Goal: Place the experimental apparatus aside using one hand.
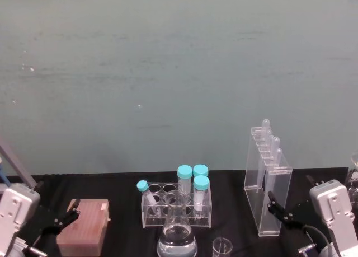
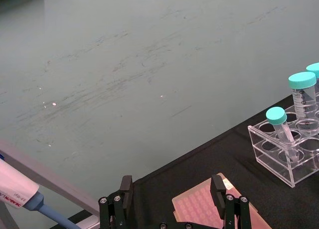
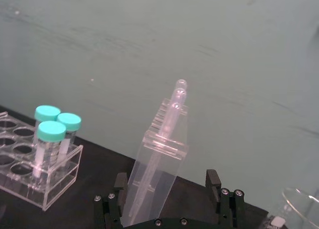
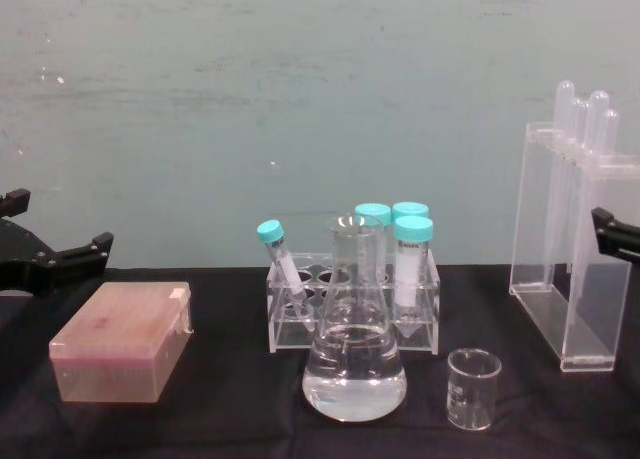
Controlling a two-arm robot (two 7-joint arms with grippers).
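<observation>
Acrylic stand w/ glass tubes, right of worktop: prob. light, top-heavy, slick, fragile, best gripped mid-wall; right tool jaws spread just beside it, left tool likewise spread, parked near-left.

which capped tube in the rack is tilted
The slim tube at the left end of the rack: it leans and has a smaller cap, while the three fat tubes stand upright.
</observation>
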